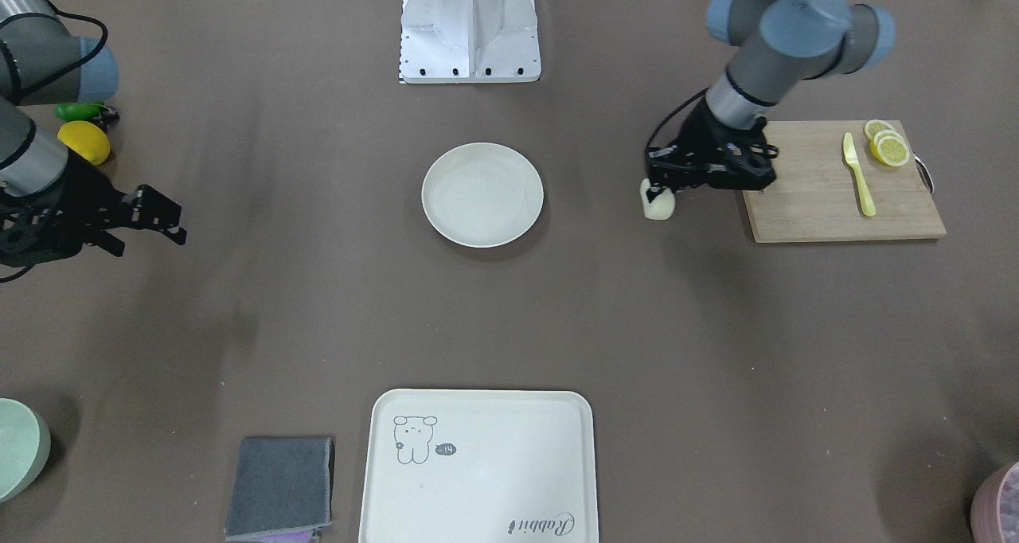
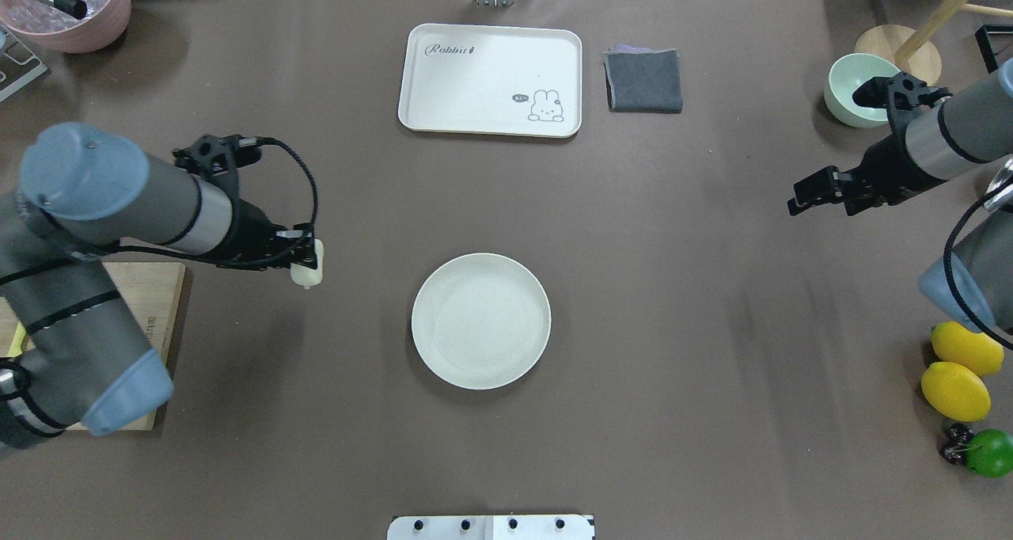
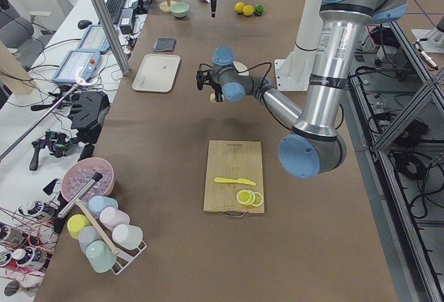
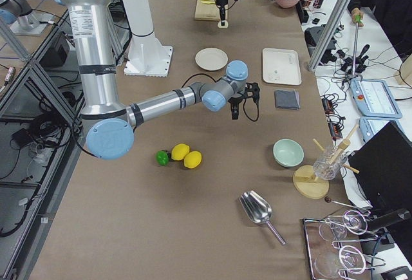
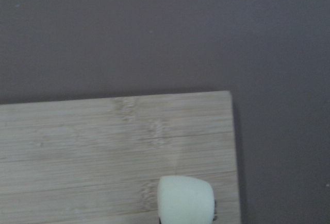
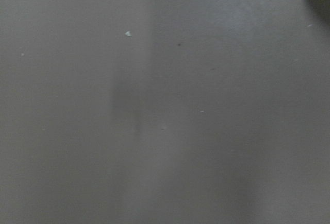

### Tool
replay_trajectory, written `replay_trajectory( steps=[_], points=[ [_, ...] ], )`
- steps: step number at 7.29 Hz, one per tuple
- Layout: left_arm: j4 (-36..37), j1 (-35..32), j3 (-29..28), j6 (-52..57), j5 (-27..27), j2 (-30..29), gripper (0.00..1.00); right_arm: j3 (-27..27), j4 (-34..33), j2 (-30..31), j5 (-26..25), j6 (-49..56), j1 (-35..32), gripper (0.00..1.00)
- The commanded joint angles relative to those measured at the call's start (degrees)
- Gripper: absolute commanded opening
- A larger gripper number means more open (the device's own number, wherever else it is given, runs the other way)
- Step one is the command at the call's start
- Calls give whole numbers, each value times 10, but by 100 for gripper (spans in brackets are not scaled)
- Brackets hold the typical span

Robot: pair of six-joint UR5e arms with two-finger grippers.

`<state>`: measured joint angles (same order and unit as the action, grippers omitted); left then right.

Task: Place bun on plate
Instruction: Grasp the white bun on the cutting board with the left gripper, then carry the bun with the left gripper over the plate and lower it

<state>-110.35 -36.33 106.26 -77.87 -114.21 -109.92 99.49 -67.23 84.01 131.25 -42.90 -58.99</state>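
Observation:
The bun [image 1: 659, 204], a small cream-white lump, is pinched in my left gripper [image 1: 657, 191], which is shut on it. It hangs over the brown table between the wooden cutting board [image 1: 828, 197] and the plate [image 1: 482, 195]. From overhead the bun [image 2: 306, 264] is left of the round, bare plate [image 2: 480, 321], clear of its rim. The left wrist view shows the bun [image 5: 185, 199] at the bottom edge with the board's corner [image 5: 113, 152] beneath. My right gripper [image 2: 801, 198] hovers far off to the right, open and holding nothing.
A yellow knife [image 1: 858, 175] and lemon slices [image 1: 888, 145] lie on the board. A rabbit tray [image 2: 491, 79] and grey cloth [image 2: 644, 80] sit at the far side. A green bowl [image 2: 859, 89], two lemons [image 2: 957, 370] and a lime [image 2: 989, 453] are on the right.

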Motion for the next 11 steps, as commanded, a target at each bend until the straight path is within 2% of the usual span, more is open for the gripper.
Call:
replay_trajectory(
  steps=[1,2,3,4,6,10,11],
  points=[
    [58,69,-44,-29,73,-105,27,-4,-72,7,11,111,-55,100],
    [58,76,-75,-40,75,-134,27,-4,-90,7,11,130,-63,100],
    [56,95,-115,-47,102,-164,27,-3,-91,12,10,130,-63,100],
    [56,124,-132,-49,129,-186,27,-3,-91,13,9,130,-63,100],
    [56,142,-137,-68,136,-192,28,-3,-90,13,9,129,-62,100],
    [54,158,-143,-69,159,-198,50,-3,-91,12,10,129,-62,100],
    [54,158,-142,-68,159,-198,63,-3,-91,12,10,129,-62,100]
  ],
)
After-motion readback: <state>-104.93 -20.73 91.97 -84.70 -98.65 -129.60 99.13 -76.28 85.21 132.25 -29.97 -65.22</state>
